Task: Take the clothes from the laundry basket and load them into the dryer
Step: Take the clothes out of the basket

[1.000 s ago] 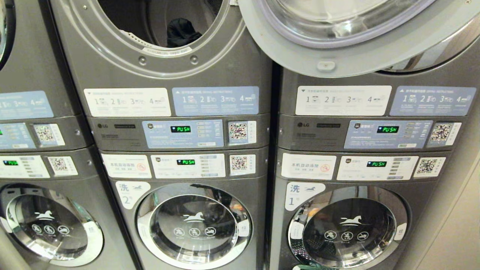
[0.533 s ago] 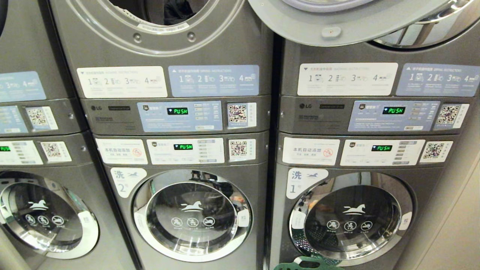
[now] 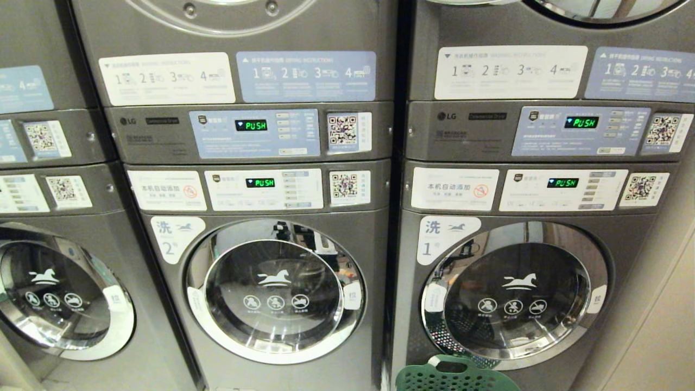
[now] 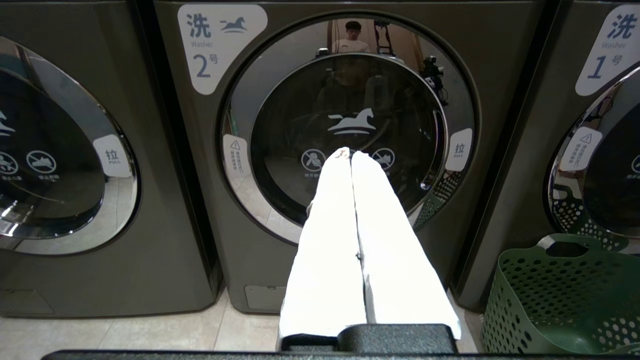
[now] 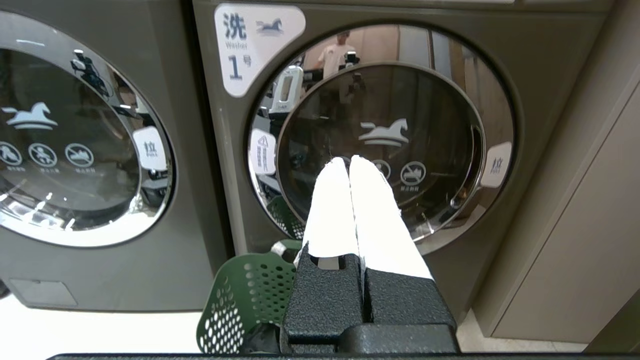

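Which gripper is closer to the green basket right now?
Right. The right gripper hangs nearly over the basket, facing washer 1. The left gripper faces washer 2, with the basket off to its side.

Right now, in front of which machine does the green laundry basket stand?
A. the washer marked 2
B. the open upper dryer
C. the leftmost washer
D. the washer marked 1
D: the green laundry basket stands on the floor right below the round door of the washer marked 1.

Left hand [image 4: 350,154] and right hand [image 5: 349,161] both point forward, white fingers pressed together, empty.
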Controlling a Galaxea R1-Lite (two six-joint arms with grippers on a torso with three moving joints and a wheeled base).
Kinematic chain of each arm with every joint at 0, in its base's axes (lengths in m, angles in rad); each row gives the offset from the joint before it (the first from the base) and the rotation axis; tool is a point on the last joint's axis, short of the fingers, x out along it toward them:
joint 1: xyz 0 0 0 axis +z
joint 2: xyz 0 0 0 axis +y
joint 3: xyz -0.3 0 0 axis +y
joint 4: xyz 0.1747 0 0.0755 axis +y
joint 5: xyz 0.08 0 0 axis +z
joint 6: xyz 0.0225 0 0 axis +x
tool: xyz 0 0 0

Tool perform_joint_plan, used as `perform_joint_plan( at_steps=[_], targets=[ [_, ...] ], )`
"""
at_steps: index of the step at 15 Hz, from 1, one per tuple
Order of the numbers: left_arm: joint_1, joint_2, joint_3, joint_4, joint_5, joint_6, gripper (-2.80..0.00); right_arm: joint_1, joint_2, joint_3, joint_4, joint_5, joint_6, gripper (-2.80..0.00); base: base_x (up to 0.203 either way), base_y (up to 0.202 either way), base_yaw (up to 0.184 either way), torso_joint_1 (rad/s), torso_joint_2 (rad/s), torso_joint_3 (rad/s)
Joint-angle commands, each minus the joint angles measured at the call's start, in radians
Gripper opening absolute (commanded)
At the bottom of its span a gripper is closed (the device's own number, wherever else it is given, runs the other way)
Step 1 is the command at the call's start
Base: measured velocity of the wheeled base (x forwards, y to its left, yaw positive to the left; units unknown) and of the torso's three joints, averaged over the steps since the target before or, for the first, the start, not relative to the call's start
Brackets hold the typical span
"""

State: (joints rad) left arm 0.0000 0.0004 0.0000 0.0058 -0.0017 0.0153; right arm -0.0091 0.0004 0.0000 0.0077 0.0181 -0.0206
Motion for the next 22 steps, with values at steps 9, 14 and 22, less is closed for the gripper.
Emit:
perform_joint_plan(
  at_steps=[9,14,22],
  targets=[
    [-0.002,0.0,0.0,0.002,0.0,0.002,-2.8,0.0,0.0,0.0,0.002,0.0,0.001,-2.8,0.0,0.0,0.0,-0.116,0.45,0.312],
    [0.0,0.0,0.002,0.002,0.0,0.002,-2.8,0.0,0.0,0.0,0.001,0.0,0.001,-2.8,0.0,0.0,0.0,0.0,0.0,0.0],
    [0.0,0.0,0.002,0.002,0.0,0.0,-2.8,0.0,0.0,0.0,0.002,0.0,-0.009,-2.8,0.0,0.0,0.0,-0.016,0.05,0.05]
  ],
)
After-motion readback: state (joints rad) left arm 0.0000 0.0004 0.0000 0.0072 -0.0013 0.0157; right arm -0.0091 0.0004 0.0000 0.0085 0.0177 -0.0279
